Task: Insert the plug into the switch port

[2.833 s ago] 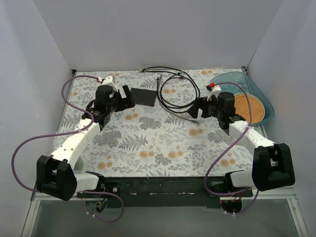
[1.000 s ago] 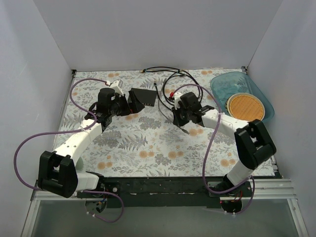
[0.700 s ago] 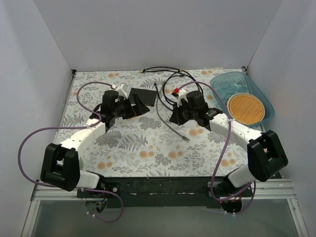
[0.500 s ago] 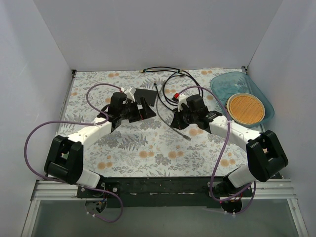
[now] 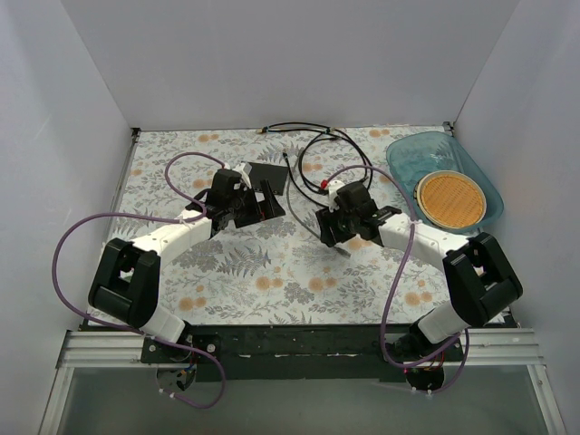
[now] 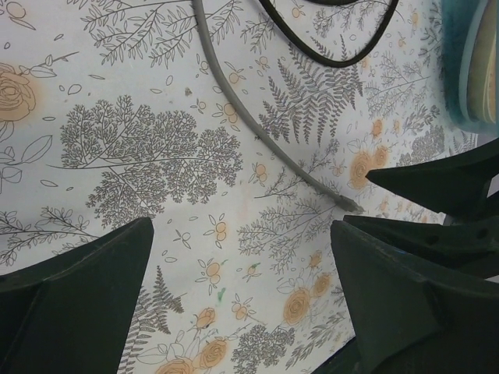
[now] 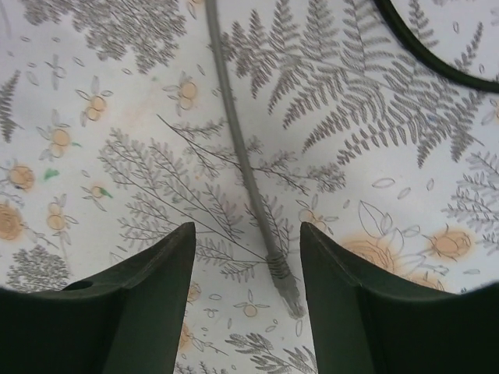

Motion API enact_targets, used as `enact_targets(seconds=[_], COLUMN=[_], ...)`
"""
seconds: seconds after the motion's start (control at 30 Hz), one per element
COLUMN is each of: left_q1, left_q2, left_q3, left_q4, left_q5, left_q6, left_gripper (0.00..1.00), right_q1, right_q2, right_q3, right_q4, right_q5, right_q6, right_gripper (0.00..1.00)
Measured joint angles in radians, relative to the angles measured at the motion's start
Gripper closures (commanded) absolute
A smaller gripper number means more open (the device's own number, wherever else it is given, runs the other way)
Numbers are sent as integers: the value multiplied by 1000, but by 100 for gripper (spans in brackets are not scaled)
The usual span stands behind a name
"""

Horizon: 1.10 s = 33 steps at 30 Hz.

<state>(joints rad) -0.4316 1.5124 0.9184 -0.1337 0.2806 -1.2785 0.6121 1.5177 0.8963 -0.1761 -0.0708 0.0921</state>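
Note:
The switch (image 5: 268,175) is a flat black box at the back of the mat, its near edge partly hidden by my left gripper (image 5: 265,203). That gripper (image 6: 242,312) stands wide open over bare mat, holding nothing. A grey cable (image 5: 304,204) runs from the back down to its plug (image 5: 344,255), which lies flat on the mat. In the right wrist view the plug (image 7: 285,290) rests loose between the fingers of my open right gripper (image 7: 248,231), touching neither finger. The left wrist view shows the plug (image 6: 351,206) lying at the right. The switch shows in neither wrist view.
Black cable loops (image 5: 317,154) lie at the back centre. A blue tray (image 5: 426,145) holding a round orange disc (image 5: 451,198) stands at the back right. White walls close in the floral mat on three sides.
My right gripper has come down, partly open, to just above the plug end of the grey cable. My left arm has swung right and nearer, staying wide open.

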Motion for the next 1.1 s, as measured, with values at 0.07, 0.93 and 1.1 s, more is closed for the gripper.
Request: enact_targets(seconds=[0.07,0.93,1.1], left_q1=[-1,-13,-80], left_q2=[0,-24,-78], left_q3=[0,1,20], left_q4=[-8,-68,-64], left_q5=[-9,-72,-89], left_q6=[1,27,47], left_gripper=[2,2,2], right_q1=[0,5,6], right_q2=[0,-19,-191], right_q3=[-17,-102,-101], right_q4=[-13,-91,-75], right_q5=[40,122,26], right_q6=[-7,36,47], right_gripper=[38,99,99])
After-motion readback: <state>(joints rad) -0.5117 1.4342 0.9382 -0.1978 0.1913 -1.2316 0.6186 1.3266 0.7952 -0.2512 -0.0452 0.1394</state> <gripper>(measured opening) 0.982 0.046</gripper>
